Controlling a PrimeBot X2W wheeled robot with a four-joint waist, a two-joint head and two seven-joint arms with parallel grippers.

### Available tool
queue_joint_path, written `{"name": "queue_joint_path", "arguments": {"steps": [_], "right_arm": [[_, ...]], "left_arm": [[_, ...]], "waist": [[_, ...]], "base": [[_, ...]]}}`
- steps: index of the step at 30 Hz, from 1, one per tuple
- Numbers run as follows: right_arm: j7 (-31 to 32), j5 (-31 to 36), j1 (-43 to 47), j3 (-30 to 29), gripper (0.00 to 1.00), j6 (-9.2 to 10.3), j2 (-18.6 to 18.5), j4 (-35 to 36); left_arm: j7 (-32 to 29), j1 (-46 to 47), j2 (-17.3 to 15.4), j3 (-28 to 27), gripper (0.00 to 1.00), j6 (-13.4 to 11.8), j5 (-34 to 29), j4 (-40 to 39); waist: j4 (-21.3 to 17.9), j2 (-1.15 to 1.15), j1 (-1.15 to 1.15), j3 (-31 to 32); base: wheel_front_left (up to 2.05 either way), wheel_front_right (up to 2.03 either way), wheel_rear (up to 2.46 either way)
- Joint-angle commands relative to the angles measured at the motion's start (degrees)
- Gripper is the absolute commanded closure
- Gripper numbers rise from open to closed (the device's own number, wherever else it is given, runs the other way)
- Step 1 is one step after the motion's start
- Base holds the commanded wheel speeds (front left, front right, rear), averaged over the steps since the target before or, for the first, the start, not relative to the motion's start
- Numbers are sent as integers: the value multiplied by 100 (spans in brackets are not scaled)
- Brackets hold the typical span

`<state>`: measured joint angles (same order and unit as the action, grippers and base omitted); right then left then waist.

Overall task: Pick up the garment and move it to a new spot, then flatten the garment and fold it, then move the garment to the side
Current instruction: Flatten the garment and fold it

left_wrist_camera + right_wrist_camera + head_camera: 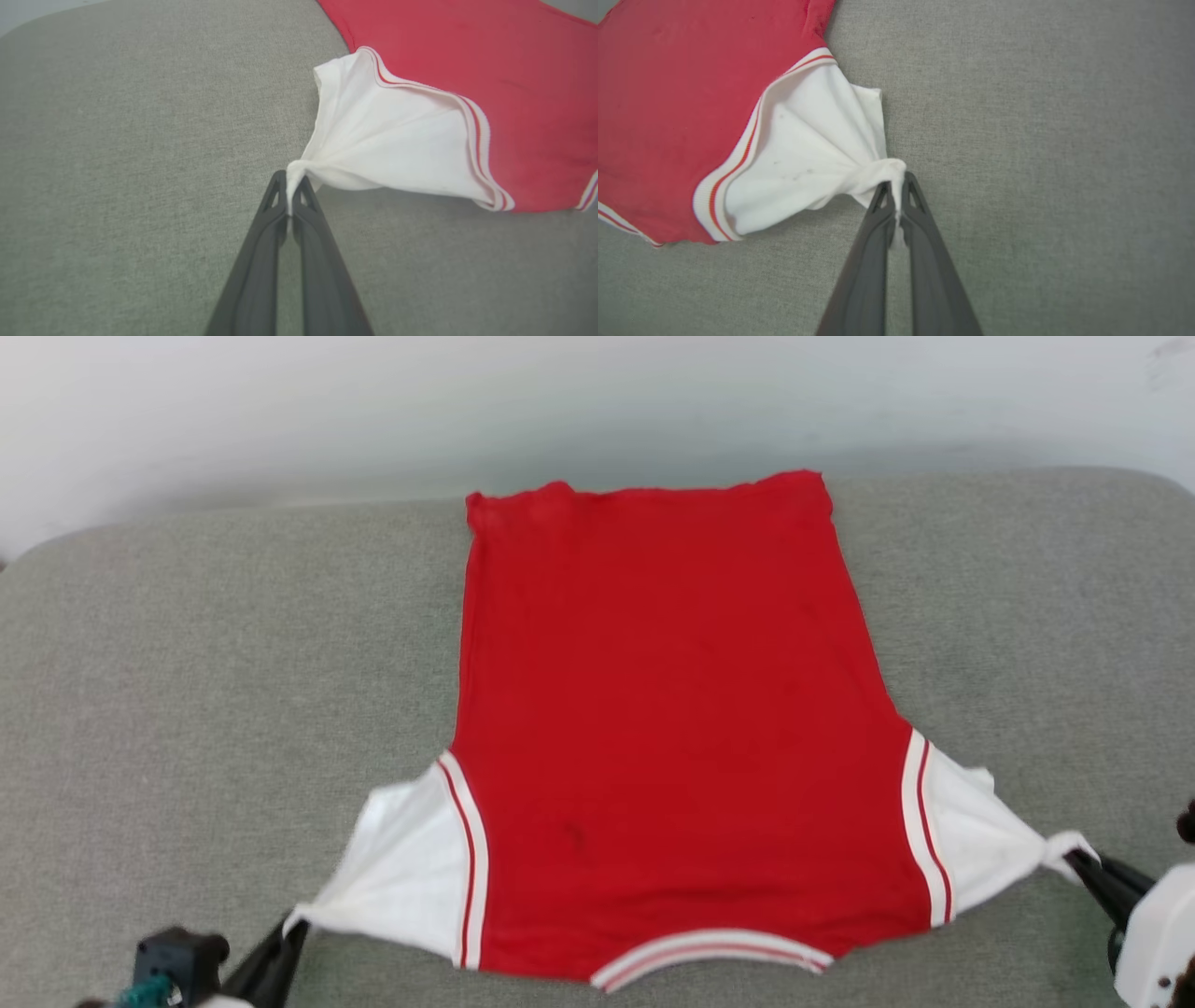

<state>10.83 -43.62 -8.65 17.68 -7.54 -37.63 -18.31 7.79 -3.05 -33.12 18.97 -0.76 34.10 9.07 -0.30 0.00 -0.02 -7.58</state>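
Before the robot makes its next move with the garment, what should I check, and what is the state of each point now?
1. Grip of left tool on left sleeve tip: ok, shut.
2. Grip of right tool on right sleeve tip: ok, shut.
3. Red body of garment flat on cushion: ok.
4. Both sleeves flat: not ok, bunched toward the pinch.
5. Grips firm enough for a pull: cannot tell.

long dark grey fingers (254, 280) taper to tips with triangular cut-outs. the right wrist housing (1158, 933) is white with small dark screws; a teal cable (145, 992) meets the left black block (177, 954).
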Motion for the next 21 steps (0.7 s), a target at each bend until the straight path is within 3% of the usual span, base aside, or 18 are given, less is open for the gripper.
{"name": "queue_joint_path", "arguments": {"steps": [1,6,15,16,17,21], "right_arm": [[43,-63,153,-34,100,10,-85,28],[413,-335,732,-111,100,10,-227,181],[709,-437,840,-140,100,10,-162,332],[722,-463,780,-186,59,9,-165,374],[766,-546,739,-232,1,9,-149,424],[1076,-870,623,-477,0,8,-264,786]], "left_arm": [[-78,-136,-73,40,100,-51,-27,-48],[-391,-689,-160,160,100,-164,92,-299],[-672,-722,-61,367,100,-88,204,-693],[-724,-717,-57,376,100,-103,232,-721],[-786,-722,-55,399,100,-114,244,-769],[-973,-716,27,479,100,-105,357,-1123]], "waist": [[-17,0,2,56],[-42,0,2,108],[-17,0,2,-6],[-9,0,2,-25],[1,0,2,-55],[123,0,2,-223]], "base": [[0,0,0],[0,0,0],[0,0,0],[0,0,0],[0,0,0],[0,0,0]]}}
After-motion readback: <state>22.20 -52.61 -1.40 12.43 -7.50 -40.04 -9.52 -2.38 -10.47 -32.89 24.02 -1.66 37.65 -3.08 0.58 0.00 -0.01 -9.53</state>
